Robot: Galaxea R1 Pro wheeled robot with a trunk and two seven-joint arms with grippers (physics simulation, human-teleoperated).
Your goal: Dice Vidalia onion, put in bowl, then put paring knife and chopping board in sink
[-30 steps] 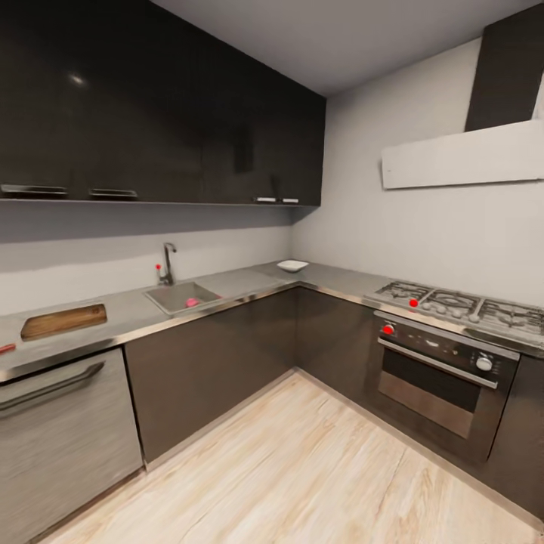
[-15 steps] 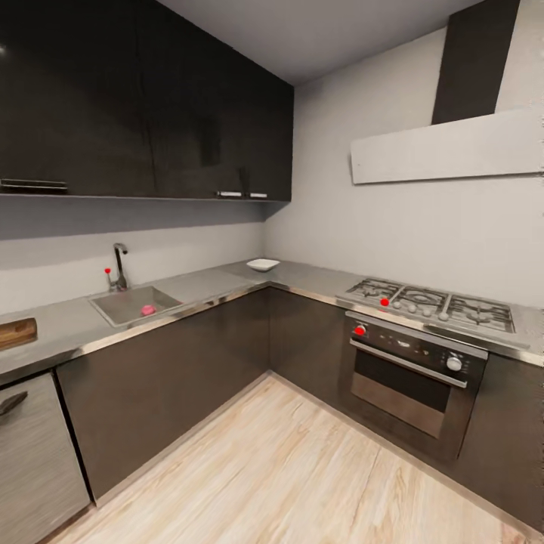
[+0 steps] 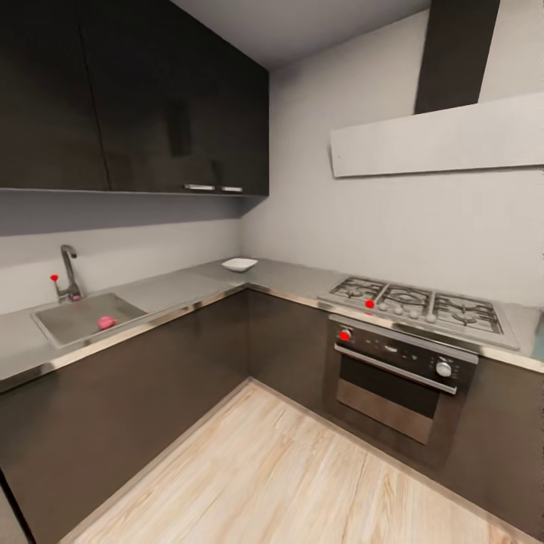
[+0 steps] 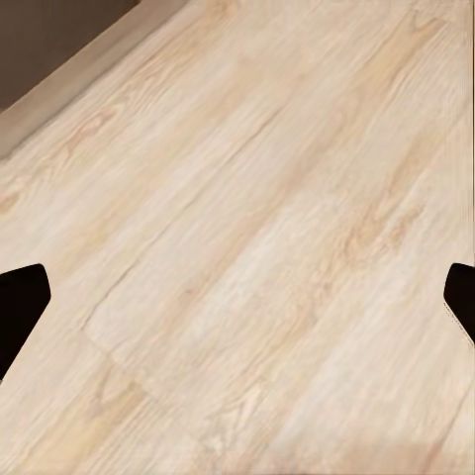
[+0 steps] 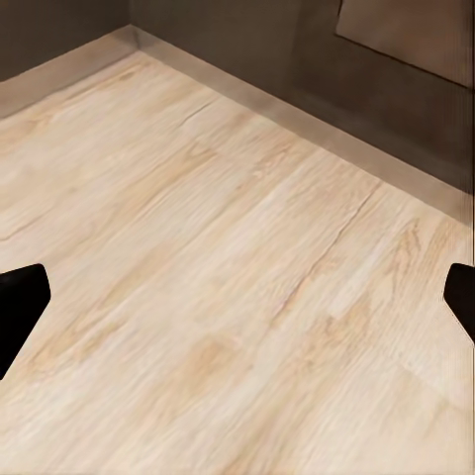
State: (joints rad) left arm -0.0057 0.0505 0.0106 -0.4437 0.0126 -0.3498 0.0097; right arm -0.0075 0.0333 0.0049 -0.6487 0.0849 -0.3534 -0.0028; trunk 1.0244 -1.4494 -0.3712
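Right now the robot's head camera is taking in the corner of the kitchen. Over to the left, the sink (image 3: 85, 317) is sitting sunk into the grey countertop (image 3: 189, 285), and a small pink-red thing, which I am taking for the Vidalia onion (image 3: 106, 323), is lying in the basin near its middle. The chrome tap (image 3: 69, 270) with its red knob is standing behind the basin against the backsplash. Further along the same counter, in the far corner under the dark wall cabinets (image 3: 151, 98), the white bowl (image 3: 239, 264) is resting well apart from the sink.

To the right, the gas hob (image 3: 415, 301) is lying flush in the counter above the oven (image 3: 393, 378), whose front is showing red and white knobs, and the range hood (image 3: 438, 140) is hanging on the wall above.

Both wrist cameras are looking down on the light wood floor (image 4: 247, 247). The left gripper (image 4: 237, 307) is showing dark fingertips (image 4: 20, 302) at the two edges, spread wide with nothing between them. The right gripper (image 5: 237, 307) is looking the same: fingertips (image 5: 20, 302) wide apart, holding nothing, with the cabinet base (image 5: 297, 59) running along the floor beyond.
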